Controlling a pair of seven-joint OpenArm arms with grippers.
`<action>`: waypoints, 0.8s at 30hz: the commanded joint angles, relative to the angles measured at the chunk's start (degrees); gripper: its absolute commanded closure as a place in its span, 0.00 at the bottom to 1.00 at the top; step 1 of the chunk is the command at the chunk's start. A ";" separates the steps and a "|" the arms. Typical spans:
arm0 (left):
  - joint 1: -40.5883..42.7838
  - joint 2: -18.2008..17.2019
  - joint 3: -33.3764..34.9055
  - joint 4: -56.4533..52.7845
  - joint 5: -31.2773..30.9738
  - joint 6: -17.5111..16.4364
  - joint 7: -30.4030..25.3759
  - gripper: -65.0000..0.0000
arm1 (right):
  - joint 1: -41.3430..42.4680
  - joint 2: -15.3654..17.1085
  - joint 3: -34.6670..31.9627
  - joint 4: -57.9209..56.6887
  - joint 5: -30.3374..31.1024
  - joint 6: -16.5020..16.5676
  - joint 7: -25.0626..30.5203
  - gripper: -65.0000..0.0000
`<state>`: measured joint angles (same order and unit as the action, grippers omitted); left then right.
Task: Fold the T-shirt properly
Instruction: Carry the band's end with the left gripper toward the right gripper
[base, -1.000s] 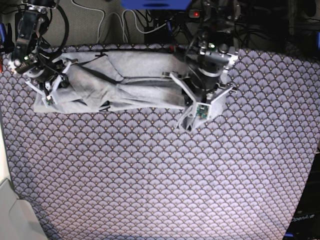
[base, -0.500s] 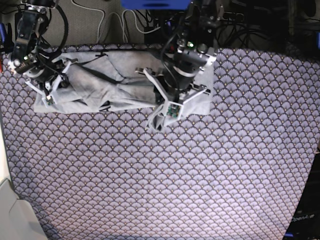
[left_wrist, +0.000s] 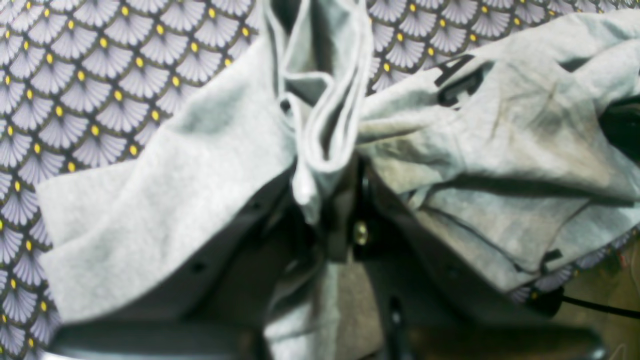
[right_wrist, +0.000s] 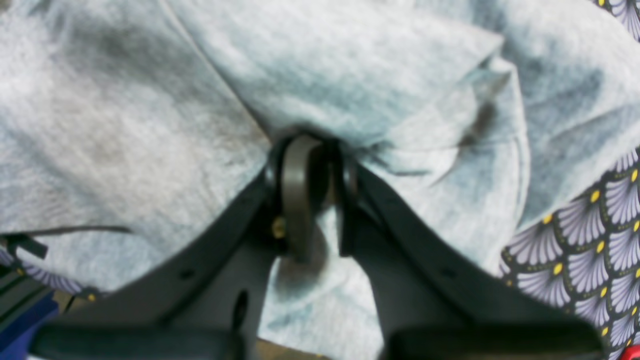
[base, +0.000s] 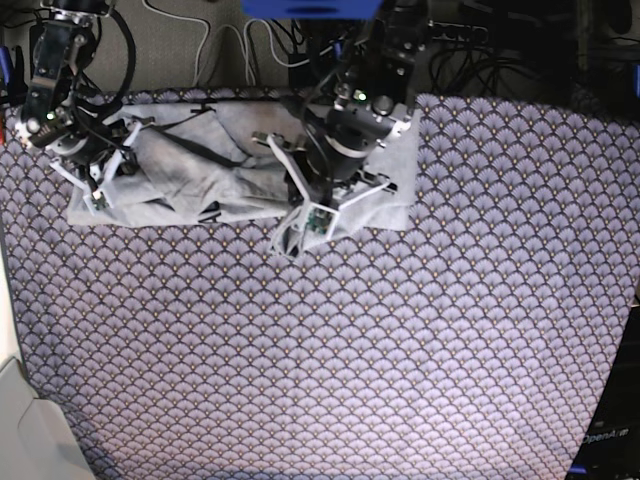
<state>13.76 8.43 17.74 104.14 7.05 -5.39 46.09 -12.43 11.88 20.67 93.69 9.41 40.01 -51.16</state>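
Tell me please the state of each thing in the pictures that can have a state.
T-shirt: bunched and creased at the far edge of the tablecloth, partly folded, one end lifted in a gripper.
Left gripper: shut on a gathered fold of the T-shirt.
Right gripper: shut on the T-shirt's other end.
Tablecloth: spread flat.

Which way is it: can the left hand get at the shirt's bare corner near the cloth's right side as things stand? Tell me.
Probably not yet. The left hand is shut on a bunched fold of the T-shirt, so it would have to let go first. Otherwise nothing on the tablecloth blocks that corner.
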 joint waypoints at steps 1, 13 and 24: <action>-0.18 0.57 0.42 0.96 -0.41 -0.11 -1.29 0.99 | -0.28 0.65 0.13 0.07 -1.45 -0.01 -1.64 0.89; 0.09 0.57 2.88 0.96 -0.59 0.07 -1.29 0.99 | -0.89 0.65 0.13 0.07 -1.45 -0.01 -1.64 0.89; 0.18 0.57 2.79 0.87 -7.09 13.61 1.43 0.99 | -0.89 0.65 0.13 0.07 -1.45 -0.01 -1.64 0.89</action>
<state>14.26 8.40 20.36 104.14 0.16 8.91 48.64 -12.93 11.90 20.67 93.73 9.45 40.01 -50.78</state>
